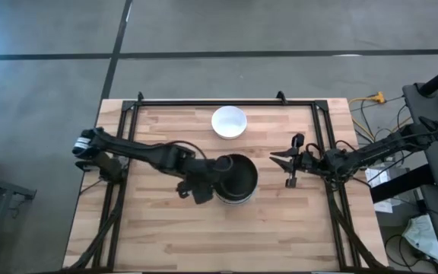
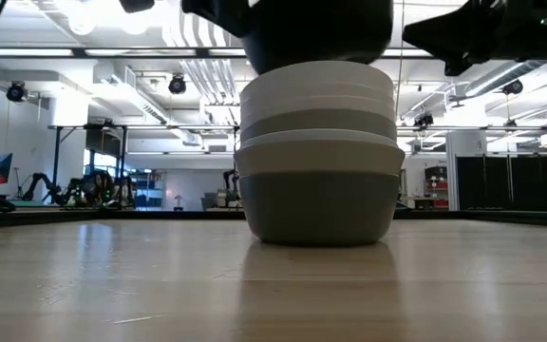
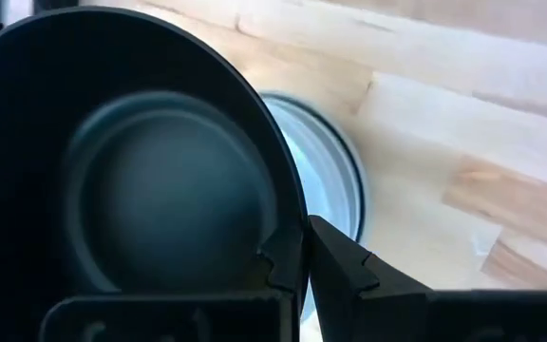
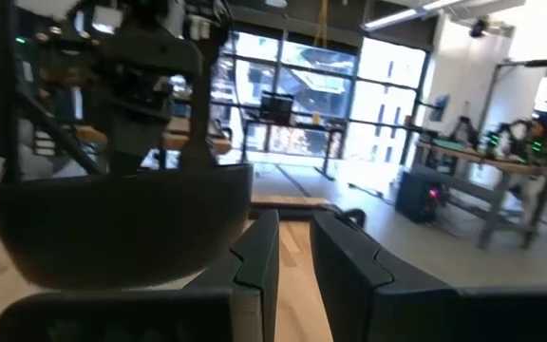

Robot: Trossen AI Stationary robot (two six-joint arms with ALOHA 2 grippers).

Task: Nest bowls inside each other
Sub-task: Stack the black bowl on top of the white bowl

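We see the left hand (image 1: 220, 185) grasping the black bowl (image 1: 236, 176) by its rim, one finger (image 3: 349, 266) outside the wall and the other inside, holding it above the stack of nested bowls (image 2: 317, 157) at the middle of the bench (image 1: 166, 228). The bowl is round, smooth and glossy dark, with a flat circular floor. Below it the stack shows white and grey rims layered over a grey base bowl. A lone white bowl (image 1: 229, 122) sits apart near the far edge. The right hand (image 1: 289, 166) hovers beside the stack, released and empty, its fingers parted.
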